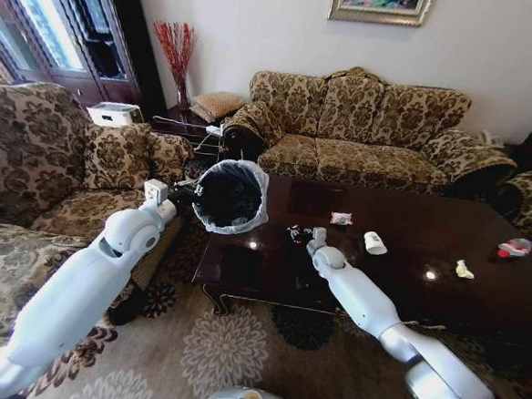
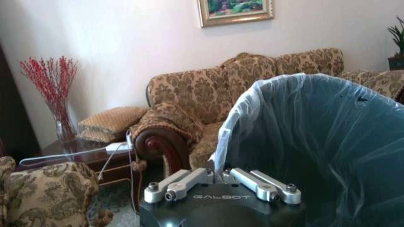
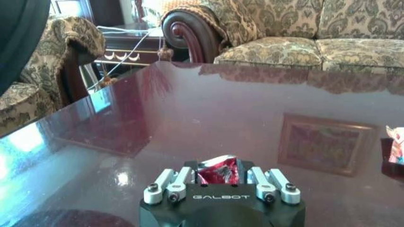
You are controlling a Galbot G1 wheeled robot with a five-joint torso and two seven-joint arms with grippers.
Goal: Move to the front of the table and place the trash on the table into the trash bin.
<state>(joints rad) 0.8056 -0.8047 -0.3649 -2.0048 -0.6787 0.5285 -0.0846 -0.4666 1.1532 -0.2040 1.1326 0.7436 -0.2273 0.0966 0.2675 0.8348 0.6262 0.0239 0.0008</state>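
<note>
the left gripper (image 2: 221, 182) is clamped on the liner-covered rim of the trash bin (image 1: 232, 195), holding it tilted above the table's (image 1: 408, 264) left corner. the right gripper (image 3: 220, 177) sits low over the table, closed around a red-and-white wrapper (image 3: 218, 171). a white cup (image 1: 374, 243), another wrapper (image 1: 340, 218) and other scraps lie farther along the tabletop.
</note>
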